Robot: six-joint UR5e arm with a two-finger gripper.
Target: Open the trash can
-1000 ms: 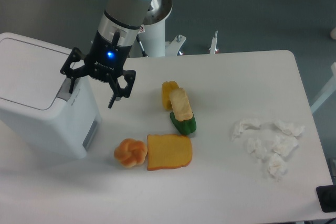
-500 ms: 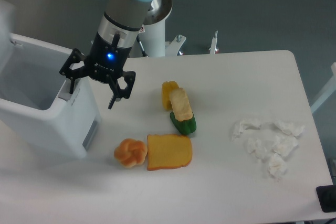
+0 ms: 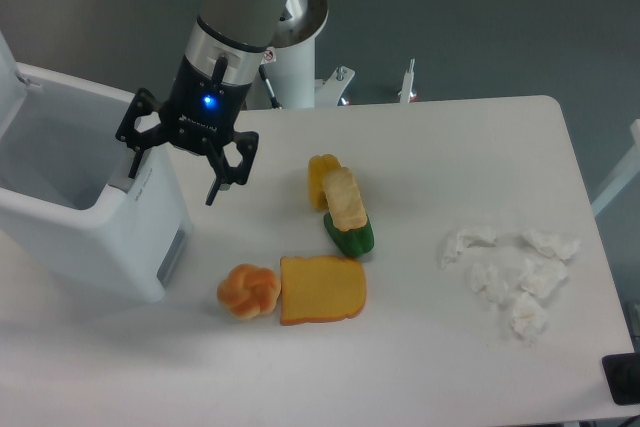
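The trash can, a big white boxy bin with a grey side vent, stands at the left of the table. Its lid is swung up at the far left edge and the hollow inside shows. My gripper hangs open over the can's right rim, one finger by the grey push tab and the other finger out over the table to the right. Nothing is held between them.
Toy foods lie mid-table: a yellow and green pepper pair with a chip, a toast slice and a small orange bun. Crumpled white tissues sit at the right. A white post stands behind the table.
Earlier the lid lay flat and shut on the can; now it stands open. The gripper has not moved.
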